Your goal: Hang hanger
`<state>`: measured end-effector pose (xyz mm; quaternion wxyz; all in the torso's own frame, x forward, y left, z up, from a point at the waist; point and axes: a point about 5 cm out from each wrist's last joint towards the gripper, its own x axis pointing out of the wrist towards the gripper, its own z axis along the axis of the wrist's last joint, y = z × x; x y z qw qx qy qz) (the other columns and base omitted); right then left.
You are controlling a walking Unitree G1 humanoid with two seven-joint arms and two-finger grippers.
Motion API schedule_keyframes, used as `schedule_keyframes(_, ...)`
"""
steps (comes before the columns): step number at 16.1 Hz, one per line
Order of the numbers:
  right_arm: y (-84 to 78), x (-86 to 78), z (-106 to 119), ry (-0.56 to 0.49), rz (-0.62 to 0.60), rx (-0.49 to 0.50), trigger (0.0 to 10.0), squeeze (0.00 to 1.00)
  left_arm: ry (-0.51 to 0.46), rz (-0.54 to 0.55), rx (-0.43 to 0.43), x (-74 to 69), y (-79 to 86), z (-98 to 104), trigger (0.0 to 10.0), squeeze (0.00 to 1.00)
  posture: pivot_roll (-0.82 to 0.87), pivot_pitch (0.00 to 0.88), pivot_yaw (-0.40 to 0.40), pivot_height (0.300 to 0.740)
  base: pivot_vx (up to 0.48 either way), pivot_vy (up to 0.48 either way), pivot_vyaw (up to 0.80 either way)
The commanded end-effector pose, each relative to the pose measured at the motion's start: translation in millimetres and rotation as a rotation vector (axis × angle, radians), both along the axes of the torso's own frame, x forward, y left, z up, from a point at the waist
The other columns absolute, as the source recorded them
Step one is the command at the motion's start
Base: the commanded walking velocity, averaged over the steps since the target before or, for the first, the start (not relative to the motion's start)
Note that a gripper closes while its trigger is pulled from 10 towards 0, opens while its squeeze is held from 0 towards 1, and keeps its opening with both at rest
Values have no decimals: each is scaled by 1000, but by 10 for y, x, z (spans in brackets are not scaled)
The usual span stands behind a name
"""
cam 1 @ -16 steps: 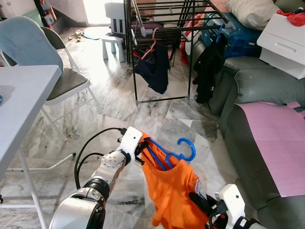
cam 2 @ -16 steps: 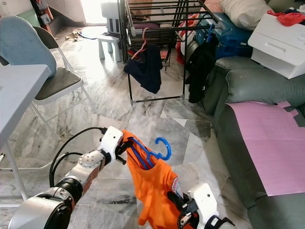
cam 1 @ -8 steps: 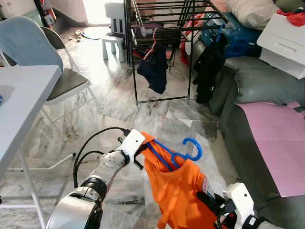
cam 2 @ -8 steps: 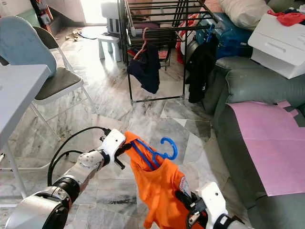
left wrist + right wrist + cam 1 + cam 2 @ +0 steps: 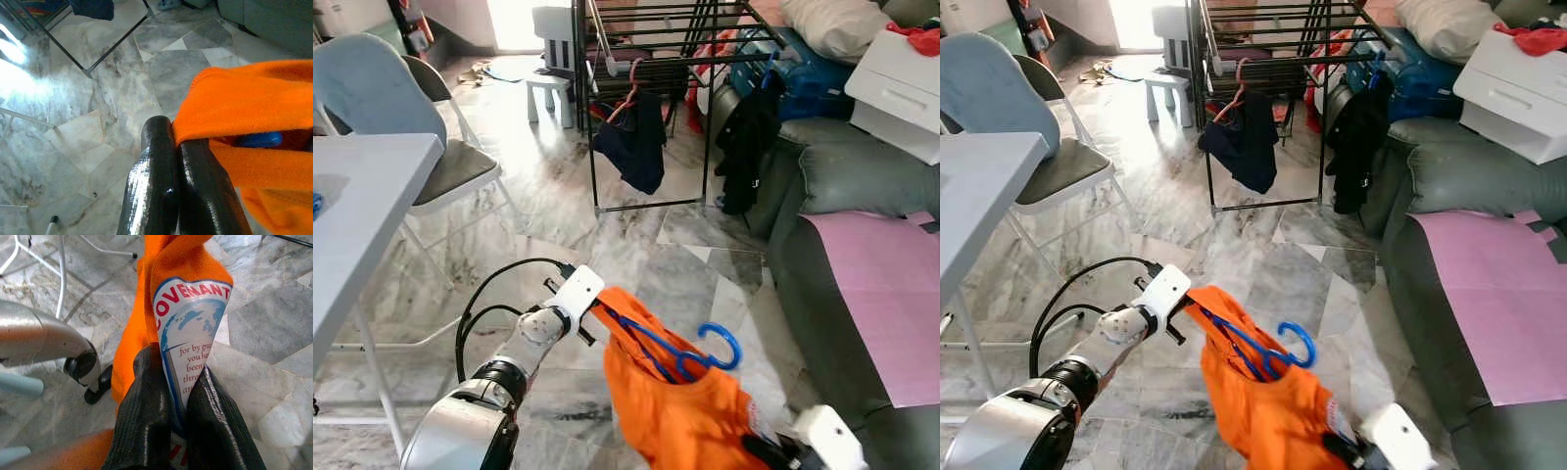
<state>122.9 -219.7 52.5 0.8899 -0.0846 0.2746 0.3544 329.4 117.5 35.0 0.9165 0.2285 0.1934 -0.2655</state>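
Your left gripper is clenched on the shoulder edge of the orange shirt, its two black fingers pressed together with the cloth pinched between them. Just beyond those fingertips, inside the fold of cloth, you can see a bit of the blue hanger. From the head views the hanger sits in the shirt's neck opening, one arm running up toward your left gripper and its hook curling free to the far side, away from that gripper and above the shirt.

Your right gripper is also clenched on the shirt, lower down, gripping the part with the white printed panel that reads "COVENANT" in red over a blue globe. The shirt hangs stretched between your two grippers, with the right one low at the bottom edge of the head views.

Well ahead of both grippers stands the black rack, with a dark garment on a pink hanger hanging from it and a black garment at its right end. To the right of your right gripper is a grey sofa with a pink sheet. To the left of your left gripper are a white table and a folding chair, all on marble floor
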Motion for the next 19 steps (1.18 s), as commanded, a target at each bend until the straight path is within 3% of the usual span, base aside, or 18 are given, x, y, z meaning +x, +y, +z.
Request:
schedule_keyframes(1,-121,-64,19,28,5,-61,10000,0,-48,47,13,114,75,131,0,0,-32,0,13,740,0,0,0)
schedule_keyframes(4,-147,-158,86,49,67,-112,10000,0,13,70,3,75,91,59,0,0,-37,0,13,740,0,0,0)
schedule_keyframes(6,-132,-210,196,36,121,-149,10000,0,89,24,39,-9,81,-54,0,0,-42,0,16,740,0,0,0)
schedule_keyframes(13,-160,-131,658,-118,141,-137,10000,0,281,-113,24,-227,-38,-271,0,0,-54,0,30,740,0,0,0)
schedule_keyframes(15,-204,-109,684,-129,113,-143,10000,0,263,-114,18,-221,-42,-261,0,0,-52,0,30,740,0,0,0)
schedule_keyframes(16,-227,-100,687,-136,96,-139,10000,0,256,-82,-21,-204,-49,-243,10000,86,-51,0,30,740,0,0,0)
schedule_keyframes(17,-236,-100,694,-136,88,-129,10000,0,241,-15,-77,-164,-42,-210,10000,1000,-48,0,30,740,0,0,0)
schedule_keyframes(18,-243,-85,704,-147,72,-117,10000,0,221,32,-99,-138,-22,-189,10000,1000,-47,0,31,740,0,0,0)
schedule_keyframes(19,-262,-62,693,-149,46,-111,10000,0,203,145,-183,-88,21,-149,10000,1000,-44,0,31,740,0,0,0)
